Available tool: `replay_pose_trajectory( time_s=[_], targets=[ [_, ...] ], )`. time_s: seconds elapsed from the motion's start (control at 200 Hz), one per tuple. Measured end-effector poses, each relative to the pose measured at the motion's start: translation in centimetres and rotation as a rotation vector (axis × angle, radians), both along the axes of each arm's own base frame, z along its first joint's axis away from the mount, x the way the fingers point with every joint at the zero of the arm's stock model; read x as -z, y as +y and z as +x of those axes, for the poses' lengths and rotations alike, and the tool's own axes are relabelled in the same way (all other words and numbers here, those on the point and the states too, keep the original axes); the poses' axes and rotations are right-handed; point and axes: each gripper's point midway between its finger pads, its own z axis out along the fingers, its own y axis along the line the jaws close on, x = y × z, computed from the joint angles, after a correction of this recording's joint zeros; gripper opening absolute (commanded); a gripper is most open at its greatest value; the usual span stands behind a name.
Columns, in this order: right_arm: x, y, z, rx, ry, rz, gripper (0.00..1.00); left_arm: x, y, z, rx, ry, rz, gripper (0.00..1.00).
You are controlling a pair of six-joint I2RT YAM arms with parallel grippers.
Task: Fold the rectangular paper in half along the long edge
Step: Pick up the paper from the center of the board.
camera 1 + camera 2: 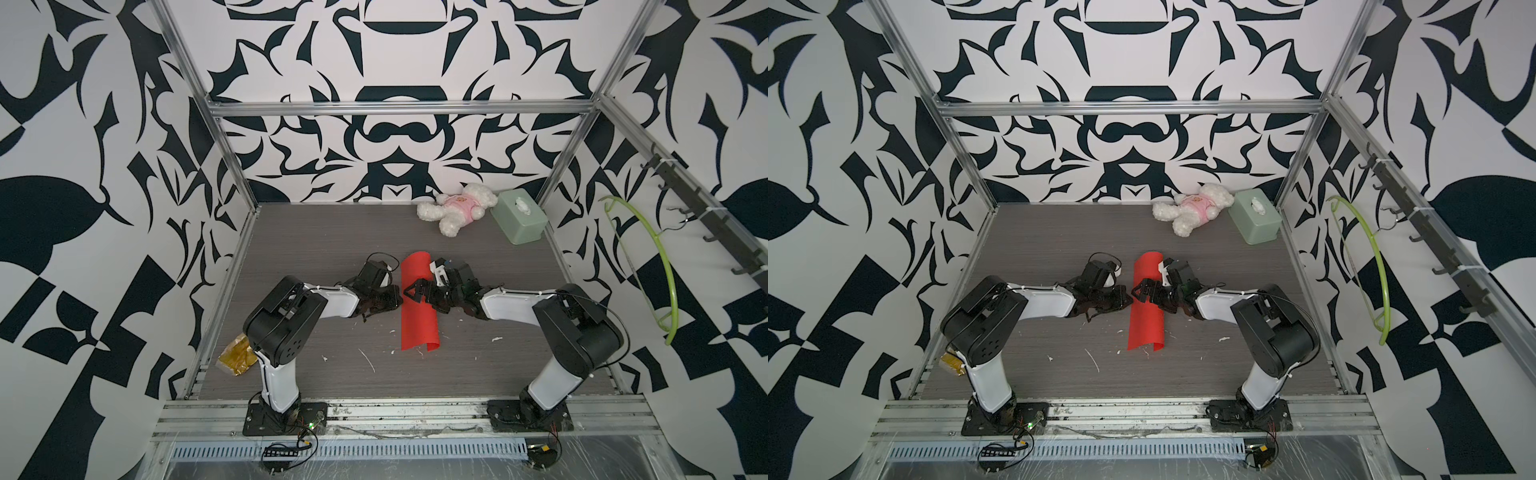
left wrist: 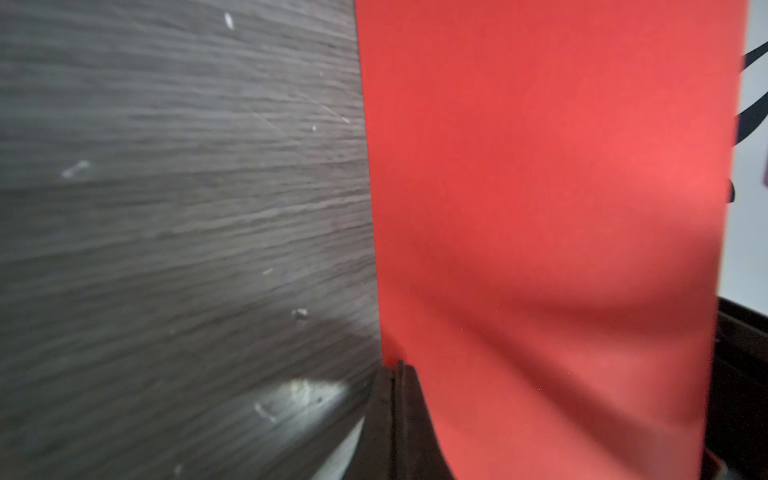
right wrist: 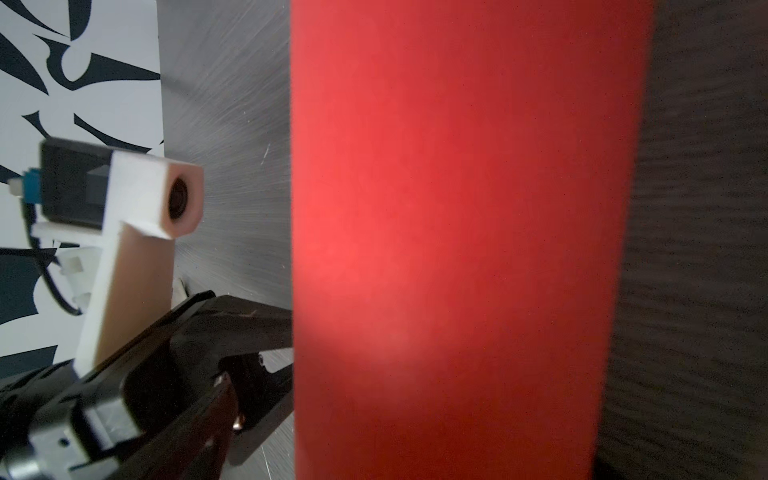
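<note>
Watching both top views, I see the paper (image 1: 417, 328) (image 1: 1146, 328) in the middle of the surface (image 1: 311, 249), its long edges running from the near edge toward the far edge. It is bowed over itself in a loose roll, not creased flat; the near end shows an open loop. My left gripper (image 1: 395, 300) is closed tight at the paper's left long edge; in the left wrist view its fingertips (image 2: 392, 395) meet the red edge, but I cannot tell whether they pinch it. My right gripper (image 1: 417, 297) hangs over the roll with its jaws wide apart, holding nothing. I judge the risk to be spring-back: if the left lets go, or the right presses off-centre, the layers could slide and crease crooked.
</note>
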Motion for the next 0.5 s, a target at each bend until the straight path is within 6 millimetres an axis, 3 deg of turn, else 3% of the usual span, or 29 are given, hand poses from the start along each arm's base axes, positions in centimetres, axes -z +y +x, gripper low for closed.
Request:
replay_pose_trajectory(
  time_s=[0.5],
  targets=[
    [0.19, 0.21, 0.55, -0.035, 0.016, -0.057, 1.00, -0.12, -0.30, -0.14, 0.002, -0.010, -0.034, 0.00]
  ],
)
